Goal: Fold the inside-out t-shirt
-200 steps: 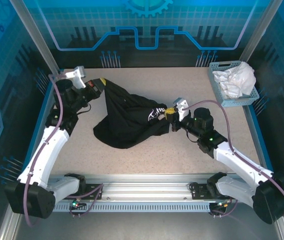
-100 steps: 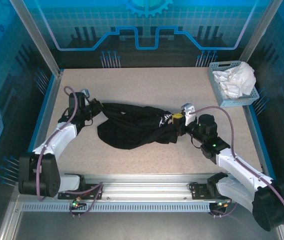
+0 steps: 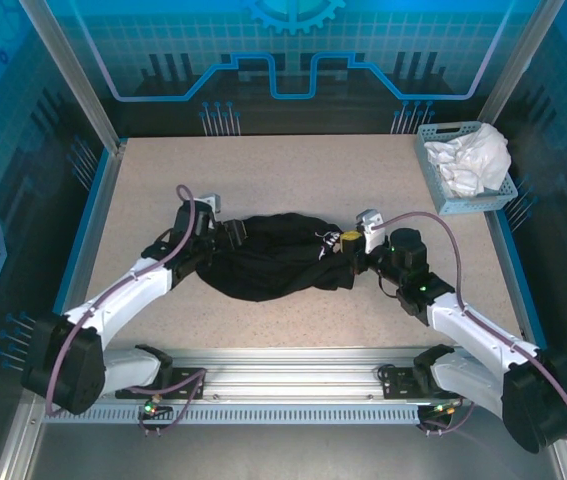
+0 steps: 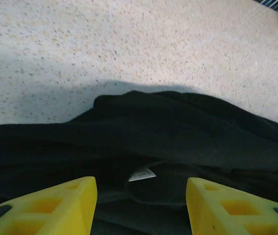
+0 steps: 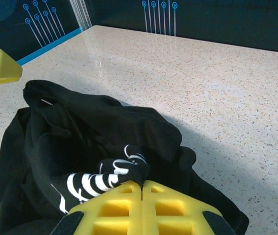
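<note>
A pale blue slatted basket (image 3: 426, 158) sits at the table's (image 3: 293, 165) 2 o'clock corner, well apart from the work, holding a crumpled white cloth (image 3: 475, 152). On the speckled, sandy table the inside-out t-shirt (image 3: 273, 262) lies near the middle as a soft black heap of folds, with a small white tag (image 4: 142, 174) and a white striped print (image 5: 93, 184) showing. At its 9 o'clock edge the left hand (image 4: 139, 187) has its yellow fingers apart over the cloth, and at 3 o'clock the right hand (image 5: 141, 186) is pinched together on a fold by the print.
</note>
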